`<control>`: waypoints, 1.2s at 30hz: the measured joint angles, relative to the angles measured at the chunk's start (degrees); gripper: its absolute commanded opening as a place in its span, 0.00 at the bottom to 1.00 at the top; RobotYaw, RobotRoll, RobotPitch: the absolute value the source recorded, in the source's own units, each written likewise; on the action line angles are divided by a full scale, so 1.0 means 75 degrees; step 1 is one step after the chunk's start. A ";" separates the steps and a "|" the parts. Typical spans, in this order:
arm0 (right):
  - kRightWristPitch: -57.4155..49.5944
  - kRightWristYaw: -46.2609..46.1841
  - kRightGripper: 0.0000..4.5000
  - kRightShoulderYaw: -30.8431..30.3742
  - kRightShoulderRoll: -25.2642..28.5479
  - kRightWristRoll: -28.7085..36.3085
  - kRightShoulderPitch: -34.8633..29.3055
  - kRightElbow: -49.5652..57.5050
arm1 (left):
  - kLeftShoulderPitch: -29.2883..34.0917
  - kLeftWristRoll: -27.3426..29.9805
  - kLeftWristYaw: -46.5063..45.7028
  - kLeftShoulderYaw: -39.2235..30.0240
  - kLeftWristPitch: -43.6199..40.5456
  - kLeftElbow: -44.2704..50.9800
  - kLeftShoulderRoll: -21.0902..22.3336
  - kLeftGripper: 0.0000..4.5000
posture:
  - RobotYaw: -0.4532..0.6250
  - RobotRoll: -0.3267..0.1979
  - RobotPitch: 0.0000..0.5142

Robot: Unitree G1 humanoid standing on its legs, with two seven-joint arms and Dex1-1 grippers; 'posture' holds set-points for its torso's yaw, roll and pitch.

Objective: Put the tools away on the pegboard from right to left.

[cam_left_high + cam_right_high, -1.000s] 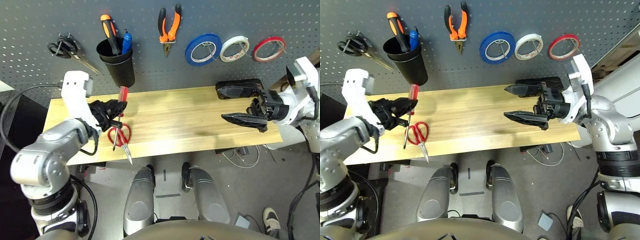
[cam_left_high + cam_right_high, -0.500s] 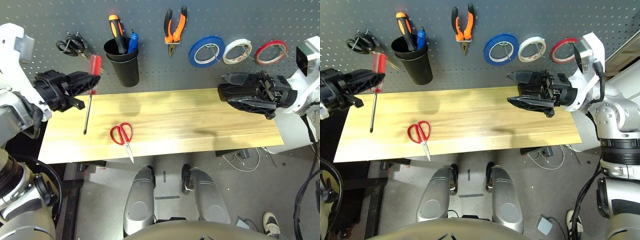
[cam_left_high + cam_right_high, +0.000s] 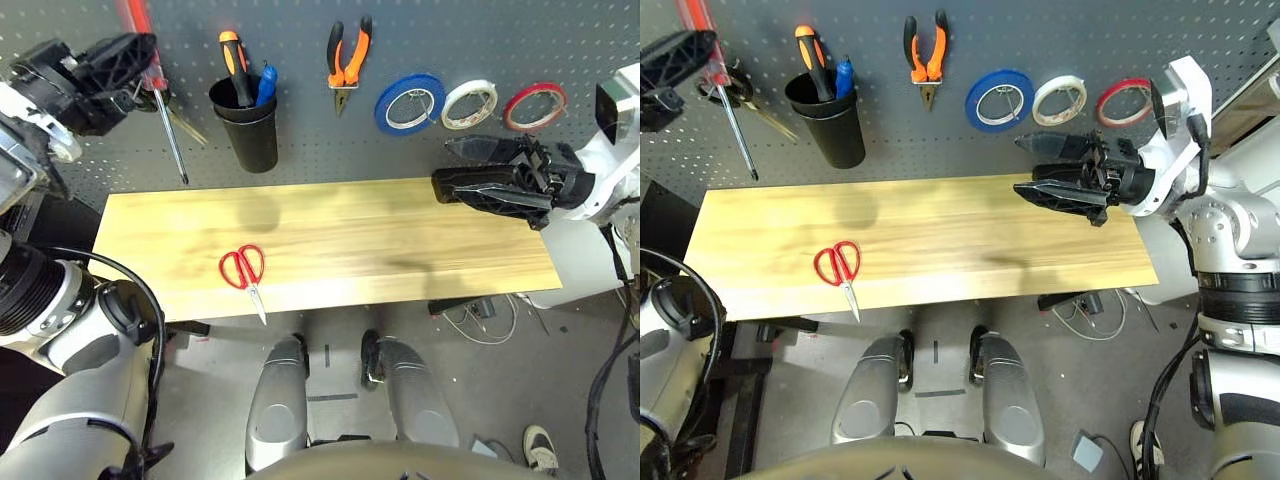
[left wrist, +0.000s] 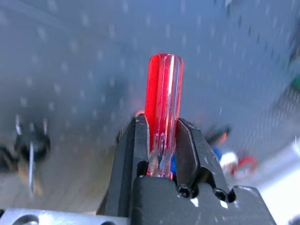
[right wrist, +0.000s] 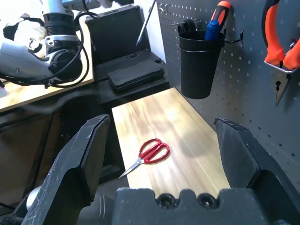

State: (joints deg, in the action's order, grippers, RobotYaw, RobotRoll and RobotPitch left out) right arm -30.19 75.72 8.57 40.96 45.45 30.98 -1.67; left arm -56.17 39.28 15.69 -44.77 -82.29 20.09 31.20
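The left end effector (image 3: 125, 60) was raised high in front of the pegboard (image 3: 300, 110), at its left part, pinching the red-handled screwdriver (image 3: 155, 85) by the clear red handle; the left wrist view showed the handle (image 4: 161, 112) clamped between the two black fingers (image 4: 129, 159), its rounded end standing out beyond their tips. The metal shaft hung down and slightly to the right, its tip above the back left corner of the wooden tabletop (image 3: 400, 250) and not touching it. Just behind the screwdriver, black-handled scissors (image 3: 735, 90) hung on the board. To their right a black cup (image 3: 245, 125) on the board held an orange-and-black-handled tool (image 3: 232, 65) and a blue-topped one (image 3: 263, 85). Further right the orange-and-black-handled pliers (image 3: 345, 60) hung nose down, followed by a blue tape roll (image 3: 408, 102), a white tape roll (image 3: 469, 103) and the thin red tape ring (image 3: 534, 105), each on its own hook. The red-handled scissors (image 3: 244, 275) lay flat on the left part of the tabletop, handles toward the board and blades pointing at the near edge. The right end effector (image 3: 470, 170) hovered over the right end of the tabletop, pointing leftward, its fingers spread wide with nothing between them; the right wrist view showed the scissors (image 5: 147, 152) well apart from it.
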 measured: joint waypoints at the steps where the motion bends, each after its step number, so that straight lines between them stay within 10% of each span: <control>1: 0.0019 -0.0033 1.00 0.0008 -0.0009 -0.0005 -0.0002 -0.0001 | -0.0105 -0.0018 -0.0130 -0.0037 0.0241 -0.0092 -0.0074 0.19 | 0.51 0.62 0.30; 20: 0.0140 -0.0307 1.00 0.0137 -0.0172 -0.0054 0.0021 -0.0001 | -0.0383 0.0588 -0.1408 0.0525 0.3552 -0.0700 -0.1815 0.19 | 0.50 0.62 0.32; 36: 0.0183 -0.0401 1.00 0.0141 -0.0208 -0.0047 0.0014 0.0004 | 0.1017 -0.1176 -0.0933 0.2722 0.7680 -0.1644 -0.1973 0.19 | 0.48 0.62 0.34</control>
State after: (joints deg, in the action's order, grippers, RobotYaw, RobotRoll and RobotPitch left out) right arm -28.82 72.71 9.63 39.39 45.09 31.09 -1.65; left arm -48.54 30.45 8.69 -24.35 -24.69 7.77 16.40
